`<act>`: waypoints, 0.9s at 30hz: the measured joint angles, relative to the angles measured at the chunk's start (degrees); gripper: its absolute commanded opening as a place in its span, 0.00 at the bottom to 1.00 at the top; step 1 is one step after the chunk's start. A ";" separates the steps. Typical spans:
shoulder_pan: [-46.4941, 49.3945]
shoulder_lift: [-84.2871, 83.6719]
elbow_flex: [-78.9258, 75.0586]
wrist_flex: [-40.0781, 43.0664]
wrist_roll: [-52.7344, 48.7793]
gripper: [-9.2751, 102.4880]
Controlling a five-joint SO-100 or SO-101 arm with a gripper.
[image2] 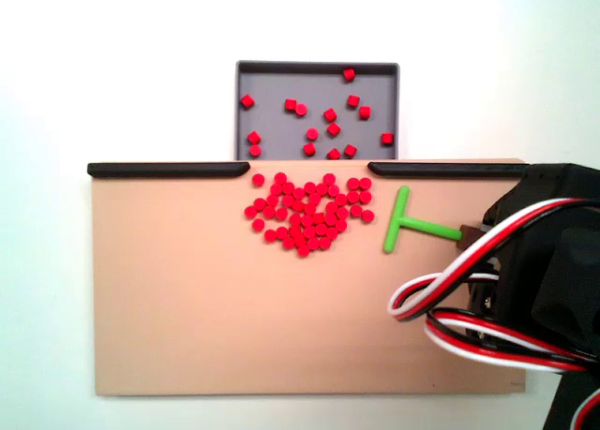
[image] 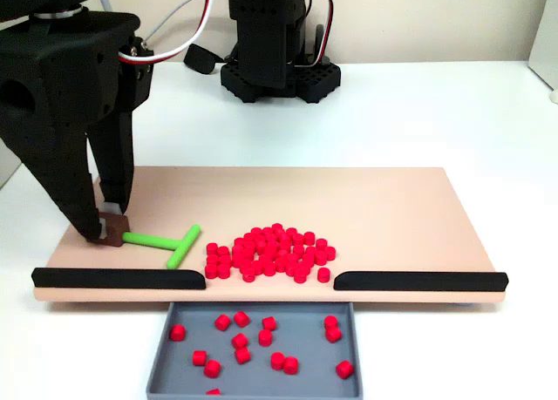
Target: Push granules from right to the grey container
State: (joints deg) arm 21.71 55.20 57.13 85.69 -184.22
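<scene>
The granules [image: 268,253] lie heaped on the board [image: 392,208] just behind the gap between the black strips [image: 118,278]; more already sit in the container [image: 261,378]. Beside the heap, the pusher [image: 170,241] rests flat, its stem pinched in the tool [image: 111,227]. The push has yet to begin; next, the crossbar should sweep the heap through the gap.

The table [image: 410,121] is white and smooth, and it spreads out on every side of the end effector [image: 106,230]. Far behind the end effector a plain cream wall [image: 436,16] goes across the back. The light is soft and bright, and the shadows on the table are faint.
</scene>
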 measured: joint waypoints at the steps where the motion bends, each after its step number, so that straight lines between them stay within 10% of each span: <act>1: -0.09 -0.18 -0.35 0.00 0.00 0.09; 27: -1.49 -0.44 -0.53 -0.18 0.00 0.10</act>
State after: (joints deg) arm 20.21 54.76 56.60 85.52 -184.22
